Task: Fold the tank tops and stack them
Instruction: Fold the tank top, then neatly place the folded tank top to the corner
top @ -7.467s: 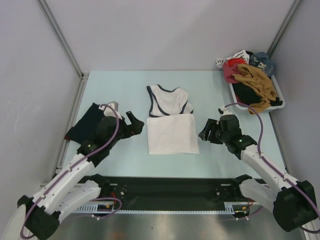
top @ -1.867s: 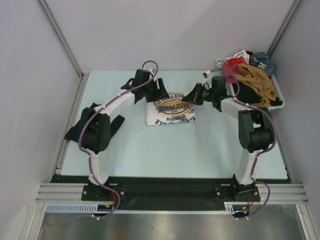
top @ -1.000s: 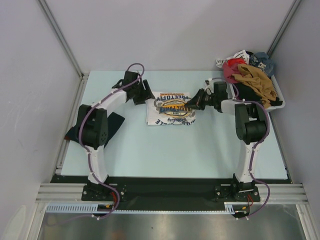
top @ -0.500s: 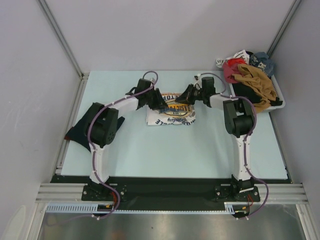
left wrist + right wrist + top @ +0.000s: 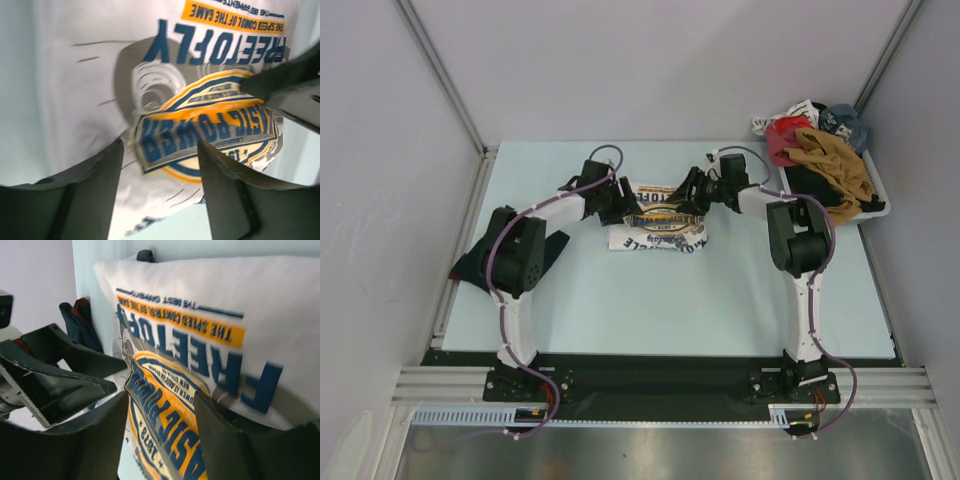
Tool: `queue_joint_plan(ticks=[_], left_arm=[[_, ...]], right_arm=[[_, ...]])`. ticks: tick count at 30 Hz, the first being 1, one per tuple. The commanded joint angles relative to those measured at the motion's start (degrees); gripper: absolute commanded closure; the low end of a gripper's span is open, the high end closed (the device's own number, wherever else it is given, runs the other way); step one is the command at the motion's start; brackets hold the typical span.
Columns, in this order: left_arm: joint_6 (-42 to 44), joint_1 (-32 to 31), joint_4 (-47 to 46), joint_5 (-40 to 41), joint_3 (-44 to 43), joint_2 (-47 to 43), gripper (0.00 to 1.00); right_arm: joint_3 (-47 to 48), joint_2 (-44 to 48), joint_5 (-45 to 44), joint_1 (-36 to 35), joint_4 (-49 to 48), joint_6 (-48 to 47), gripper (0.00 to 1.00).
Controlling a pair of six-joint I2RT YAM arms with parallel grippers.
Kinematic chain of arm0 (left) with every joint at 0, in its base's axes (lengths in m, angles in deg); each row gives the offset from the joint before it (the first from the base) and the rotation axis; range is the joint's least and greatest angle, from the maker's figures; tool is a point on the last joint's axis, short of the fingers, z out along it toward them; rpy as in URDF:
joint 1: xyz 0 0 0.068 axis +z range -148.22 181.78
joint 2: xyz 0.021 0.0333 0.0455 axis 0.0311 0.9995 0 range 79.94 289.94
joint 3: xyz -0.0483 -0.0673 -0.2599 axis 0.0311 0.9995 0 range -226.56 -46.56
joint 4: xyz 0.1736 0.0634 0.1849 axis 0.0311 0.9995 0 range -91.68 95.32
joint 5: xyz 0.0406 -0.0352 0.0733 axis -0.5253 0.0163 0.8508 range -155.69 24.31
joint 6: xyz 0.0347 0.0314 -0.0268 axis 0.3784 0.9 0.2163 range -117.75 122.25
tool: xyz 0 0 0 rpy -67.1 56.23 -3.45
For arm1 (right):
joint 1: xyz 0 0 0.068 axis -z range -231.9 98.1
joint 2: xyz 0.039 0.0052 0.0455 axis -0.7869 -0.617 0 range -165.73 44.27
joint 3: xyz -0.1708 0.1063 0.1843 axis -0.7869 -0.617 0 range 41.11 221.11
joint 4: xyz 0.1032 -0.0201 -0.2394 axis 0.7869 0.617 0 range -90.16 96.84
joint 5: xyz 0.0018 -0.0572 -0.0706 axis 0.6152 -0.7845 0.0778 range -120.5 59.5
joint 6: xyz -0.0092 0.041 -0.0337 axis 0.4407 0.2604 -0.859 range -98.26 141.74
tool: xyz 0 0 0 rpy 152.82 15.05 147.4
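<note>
From above, we see bright, even light falling on the pale table (image 5: 570, 290), with only soft, short shadows and a dull sheen on the metal strip (image 5: 650, 455) at the near edge. In the left wrist view the white tank top (image 5: 65, 75) is bright but partly blurred, a grey shadow crosses its print, and the dark fingers (image 5: 75, 200) of the left gripper (image 5: 160, 147) are blurred. In the right wrist view we find the lettering smeared at the right, and the fingers (image 5: 65, 440) of the right gripper (image 5: 161, 400) soft and underexposed.

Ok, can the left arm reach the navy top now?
Probably yes: the navy tank top lies free by that arm's elbow, and the left gripper stands open over the white tank top.
</note>
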Motion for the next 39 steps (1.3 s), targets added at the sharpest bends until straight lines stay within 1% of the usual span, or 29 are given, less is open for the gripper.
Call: queue_joint_plan(ticks=[1, 3, 5, 6, 7, 9, 10, 11, 13, 16, 20, 24, 26, 27, 29, 30, 31, 32, 33, 35, 36, 38, 39], left_arm=[[5.68, -0.22, 7.49, 9.63, -0.58, -8.64, 0.27], [6.64, -0.66, 9.07, 12.95, 0.74, -12.07, 0.22], [7.69, -0.58, 11.08, 15.42, 1.45, -14.01, 0.16], [7.88, -0.66, 11.71, 18.22, 1.45, -14.11, 0.09], [8.23, -0.58, 12.50, 18.94, 1.36, -14.02, 0.08], [8.84, -0.66, 13.56, 19.56, 0.75, -12.79, 0.08], [9.11, -0.66, 13.91, 19.74, 0.23, -12.01, 0.07], [9.20, -0.75, 14.95, 19.83, -0.91, -10.34, 0.07], [9.28, -0.75, 15.23, 19.92, -1.88, -8.67, 0.07], [9.46, -0.75, 15.67, 19.22, -4.52, -4.98, 0.06], [9.72, -0.84, 16.11, 17.11, -8.56, 0.12, 0.07], [9.46, -0.93, 15.14, 14.30, -9.18, 2.24, 0.09], [9.02, -1.01, 14.70, 14.03, -9.10, 3.20, 0.15], [8.85, -1.02, 14.44, 14.03, -8.92, 3.56, 0.21], [8.32, -1.01, 13.82, 13.51, -9.18, 4.87, 0.31], [8.06, -0.93, 13.47, 12.81, -9.18, 5.31, 0.37], [7.79, -1.01, 12.77, 11.58, -9.10, 5.84, 0.48], [7.44, -1.02, 12.51, 11.13, -8.92, 6.45, 0.52], [7.35, -1.10, 12.16, 10.87, -8.66, 6.63, 0.61], [7.44, -1.10, 11.10, 10.78, -7.78, 6.37, 0.70], [7.53, -1.02, 10.84, 10.86, -7.34, 5.94, 0.85], [8.23, -1.02, 10.13, 10.52, -6.72, 4.88, 0.88], [8.49, -1.02, 10.39, 10.25, -6.81, 4.62, 0.95]], right_arm=[[-1.03, 8.46, -4.36, 0.66, 8.35, -8.09, 0.36], [-2.34, 11.19, -6.73, 0.93, 11.59, -9.51, 0.31], [-3.14, 14.88, -11.56, 1.19, 14.58, -12.13, 0.28], [-3.57, 15.94, -13.75, 1.19, 18.08, -13.19, 0.27], [-3.75, 17.77, -18.73, 1.28, 19.85, -14.07, 0.26], [-3.93, 18.76, -23.94, 0.84, 23.97, -16.01, 0.25], [-3.67, 19.02, -28.06, 0.67, 25.13, -16.54, 0.25], [-3.49, 18.76, -30.19, 0.40, 26.45, -17.15, 0.24], [-3.23, 18.15, -33.97, -0.13, 28.74, -18.21, 0.20], [-1.91, 15.60, -36.09, -1.09, 30.94, -19.35, 0.18], [-0.42, 12.09, -36.19, -2.24, 31.47, -19.36, 0.23], [1.51, 8.48, -35.05, -3.46, 30.95, -18.92, 0.24], [2.22, 6.46, -33.90, -4.08, 30.42, -18.39, 0.27], [2.66, 5.76, -33.99, -4.43, 30.59, -18.30, 0.33], [4.06, 3.91, -34.25, -5.05, 30.86, -17.86, 0.37], [4.42, 3.30, -34.08, -5.57, 30.68, -17.69, 0.46], [4.68, 2.77, -33.47, -6.01, 30.25, -17.51, 0.51], [4.68, 2.59, -33.11, -6.28, 29.37, -17.25, 0.57], [4.68, 2.41, -32.50, -6.80, 29.02, -17.07, 0.70], [4.33, 2.50, -30.83, -6.89, 27.96, -16.37, 0.84], [3.98, 2.67, -30.13, -6.81, 26.48, -15.67, 1.00], [2.67, 3.46, -26.97, -6.72, 23.32, -14.96, 1.00], [1.88, 3.73, -25.65, -6.55, 21.91, -13.83, 1.00]])
